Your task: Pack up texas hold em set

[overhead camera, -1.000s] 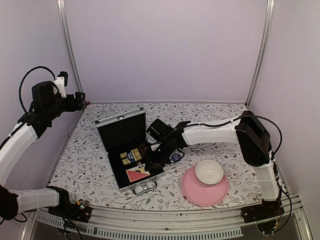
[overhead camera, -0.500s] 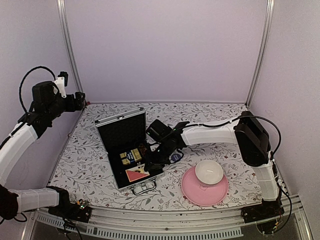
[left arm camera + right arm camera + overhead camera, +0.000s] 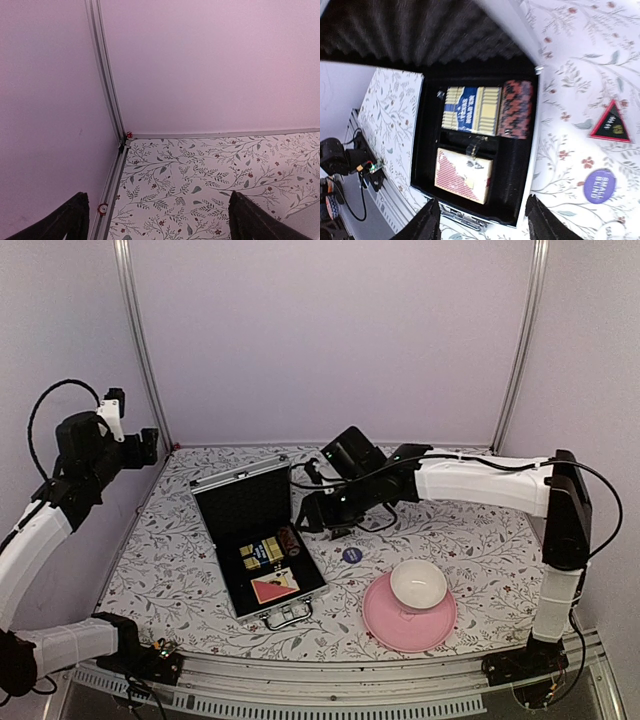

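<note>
The right gripper (image 3: 482,210) is held with its two fingers spread and nothing between them, above the small silver aluminium briefcase with black lining (image 3: 245,505), which lies open on the floral tablecloth (image 3: 555,60). Inside the briefcase, a gold-and-blue card box (image 3: 470,111) is seated with a dark red chip stack (image 3: 516,109) touching its side, and a red patterned card box (image 3: 464,174) is laid in the nearer compartment. A blue round disc (image 3: 599,186) is seen outside the briefcase, flat on the cloth, near a red-edged triangular marker (image 3: 609,122).

The disc is judged to be the next piece to pack. Because it is thin and flat, the fingers should be lowered squarely on either side until the cloth is met, then pressed together gently. The pink plate (image 3: 385,630) nearby should be avoided.

The left gripper (image 3: 160,225) is spread wide and empty, aimed at the far corner.
</note>
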